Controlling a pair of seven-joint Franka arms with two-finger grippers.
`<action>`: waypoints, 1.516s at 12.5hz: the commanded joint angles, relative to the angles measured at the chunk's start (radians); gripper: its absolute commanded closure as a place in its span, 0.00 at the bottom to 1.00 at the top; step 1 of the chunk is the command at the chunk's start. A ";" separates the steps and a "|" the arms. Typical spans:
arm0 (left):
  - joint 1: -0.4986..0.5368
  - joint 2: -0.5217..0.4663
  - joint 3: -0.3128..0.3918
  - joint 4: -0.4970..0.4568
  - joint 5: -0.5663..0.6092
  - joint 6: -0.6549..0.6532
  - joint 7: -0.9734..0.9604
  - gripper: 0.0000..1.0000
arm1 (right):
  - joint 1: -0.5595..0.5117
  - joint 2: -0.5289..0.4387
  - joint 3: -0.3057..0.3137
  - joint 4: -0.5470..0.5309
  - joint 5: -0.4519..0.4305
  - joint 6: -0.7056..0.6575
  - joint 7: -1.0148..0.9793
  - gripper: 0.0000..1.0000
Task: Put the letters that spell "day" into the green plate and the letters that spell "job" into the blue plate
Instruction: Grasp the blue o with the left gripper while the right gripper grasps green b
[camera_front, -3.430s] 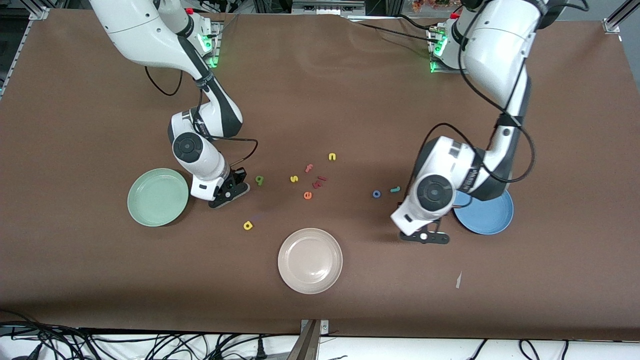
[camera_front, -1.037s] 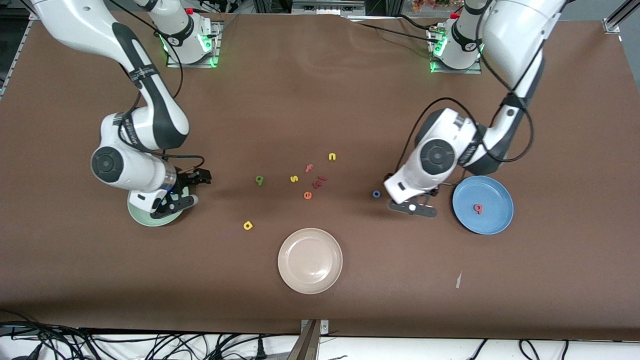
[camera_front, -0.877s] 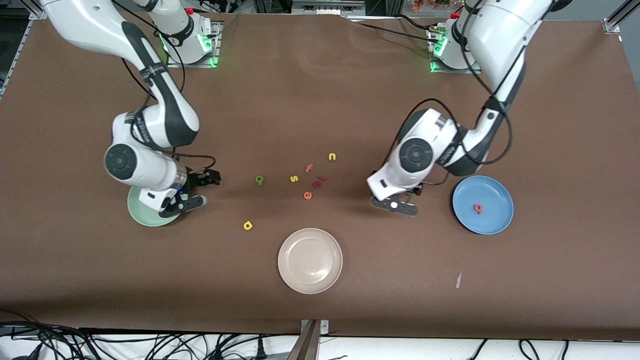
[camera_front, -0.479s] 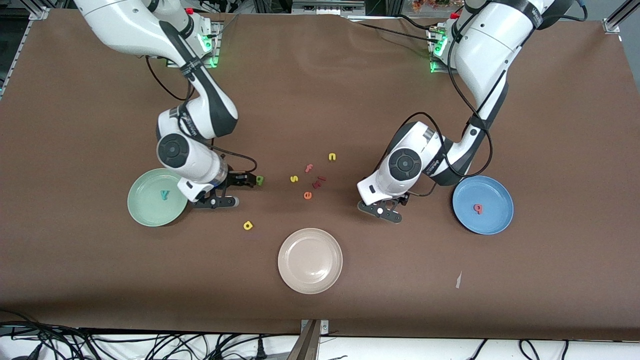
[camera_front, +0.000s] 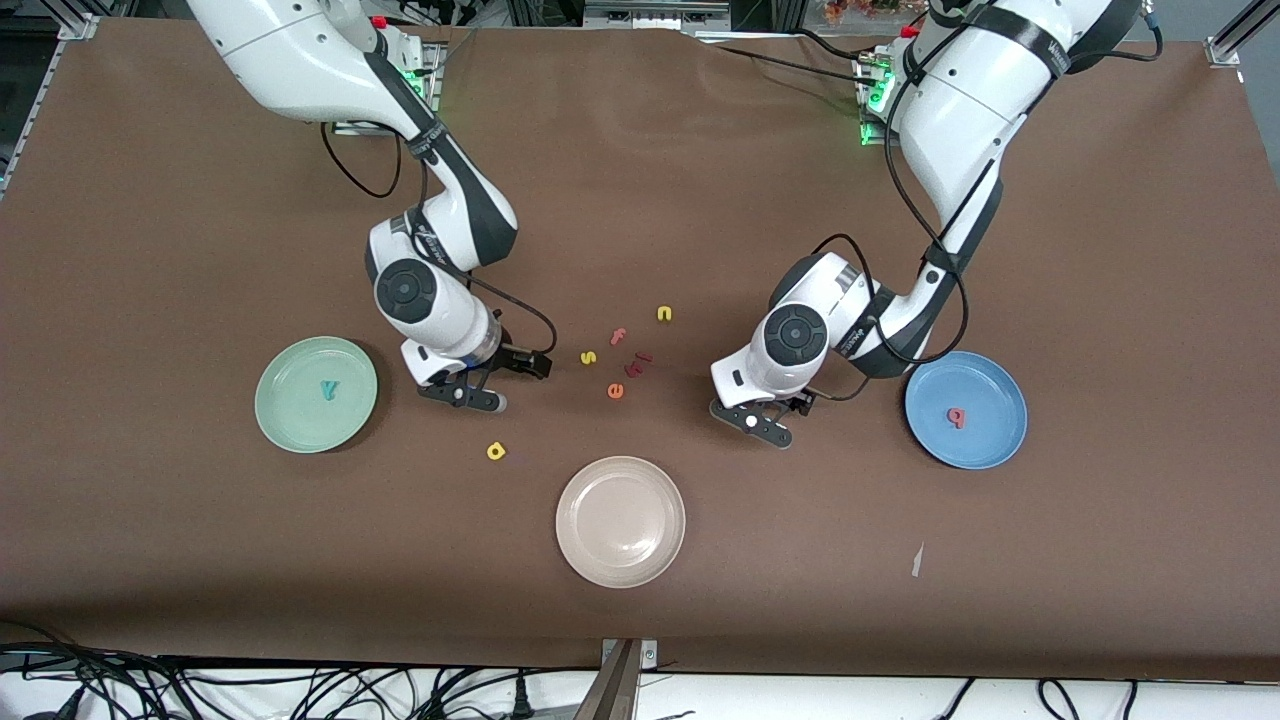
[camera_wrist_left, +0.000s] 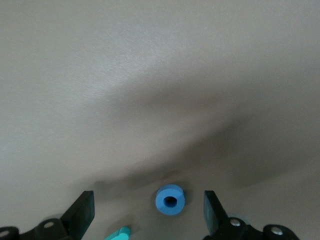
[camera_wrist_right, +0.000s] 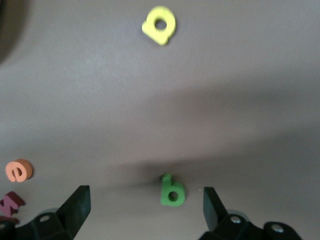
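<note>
right gripper (camera_wrist_right: 145, 197): brought from the green plate (camera_front: 290, 425) to over the dark green letter (camera_wrist_right: 173, 190); fingers wide open, empty.
left gripper (camera_wrist_left: 147, 197): brought from the blue plate (camera_front: 990, 440) to over the blue o (camera_wrist_left: 170, 200); open, empty.
plated: teal y (camera_front: 327, 389), pink letter (camera_front: 957, 417).
meaning: ten letters are judged left.

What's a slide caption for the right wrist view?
Right gripper with jaws open over the dark green letter, with the yellow loop letter and orange e on the table nearby.

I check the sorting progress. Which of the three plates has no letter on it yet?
The beige-white plate, nearest the front camera. The green plate holds a teal y; the blue plate holds a salmon-pink letter.
</note>
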 joint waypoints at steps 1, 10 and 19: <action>-0.005 0.000 0.004 -0.015 0.026 0.017 0.015 0.07 | 0.051 0.005 -0.042 -0.025 -0.011 0.024 0.061 0.00; -0.005 -0.001 0.002 -0.023 0.038 0.017 0.008 1.00 | 0.231 0.042 -0.202 -0.028 -0.019 0.050 0.134 0.11; 0.143 -0.147 0.001 -0.013 0.036 -0.139 0.180 1.00 | 0.226 0.042 -0.203 -0.026 -0.020 0.052 0.119 0.87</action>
